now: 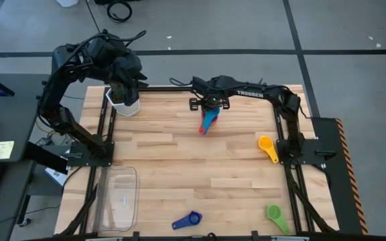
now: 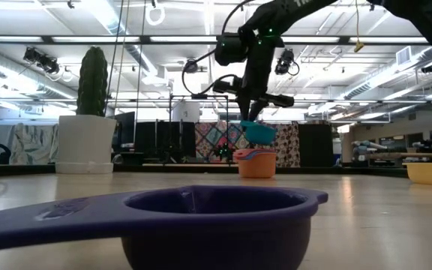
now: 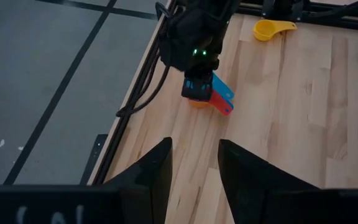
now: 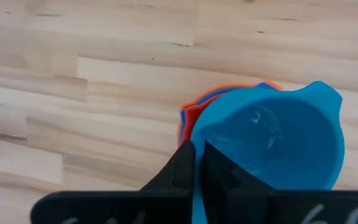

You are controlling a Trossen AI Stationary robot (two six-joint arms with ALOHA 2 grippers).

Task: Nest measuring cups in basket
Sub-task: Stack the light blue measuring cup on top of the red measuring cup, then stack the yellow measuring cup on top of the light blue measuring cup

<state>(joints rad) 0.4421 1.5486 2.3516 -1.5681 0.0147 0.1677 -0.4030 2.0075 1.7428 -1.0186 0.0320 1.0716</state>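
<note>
My right gripper (image 1: 210, 107) is at the table's far middle, shut on a light blue measuring cup (image 2: 258, 133). The cup hangs just above an orange cup (image 2: 255, 164) that stands on the table with a red cup (image 4: 189, 118) nested in it. A yellow cup (image 1: 268, 147) lies at the right, a green cup (image 1: 277, 217) at the near right and a dark blue cup (image 1: 187, 220) at the near edge. The clear basket (image 1: 118, 197) stands at the near left. My left gripper (image 3: 194, 168) is open and raised at the far left. My right gripper pinches the light blue cup at its rim wall (image 4: 197, 146); one finger (image 4: 222, 171) seems to be inside the bowl and the other outside. The fingers come steeply from above. The cup is lifted clear and slightly tilted, over the red and orange cups.
A white pot with a green cactus (image 1: 127, 100) stands at the far left corner, under my left arm. Bare wood lies between the basket and the cups in the table's middle (image 1: 200, 174).
</note>
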